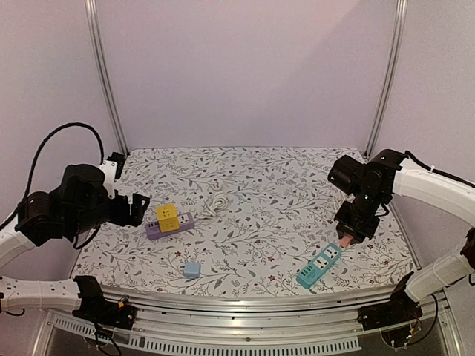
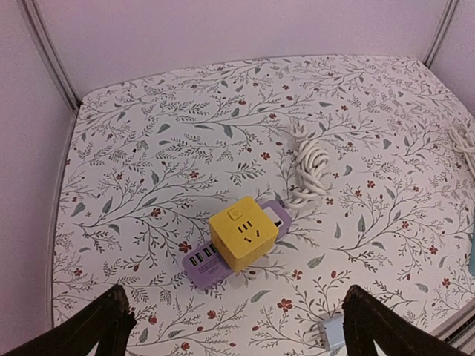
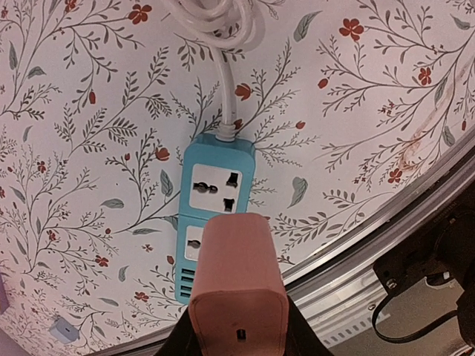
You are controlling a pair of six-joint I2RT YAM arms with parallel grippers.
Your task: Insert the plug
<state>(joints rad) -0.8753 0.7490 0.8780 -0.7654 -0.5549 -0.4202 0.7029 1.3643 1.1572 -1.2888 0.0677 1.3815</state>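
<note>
My right gripper [image 1: 346, 239] is shut on a pink plug [image 3: 237, 285] and holds it over the teal power strip [image 3: 215, 200], covering its second socket; whether it touches I cannot tell. The first socket is bare. In the top view the pink plug [image 1: 346, 241] sits at the far end of the teal strip [image 1: 320, 265] near the front right edge. My left gripper [image 2: 234, 326] is open and empty, hovering near a yellow cube adapter [image 2: 243, 233] on a purple strip [image 2: 208, 261].
A coiled white cable [image 2: 312, 167] lies behind the purple strip. A small light-blue charger [image 1: 192, 269] sits near the front edge, also showing by my left gripper's right finger [image 2: 332, 333]. The teal strip's white cord [image 3: 219, 30] coils away. The metal table rail [image 3: 371, 259] runs close by.
</note>
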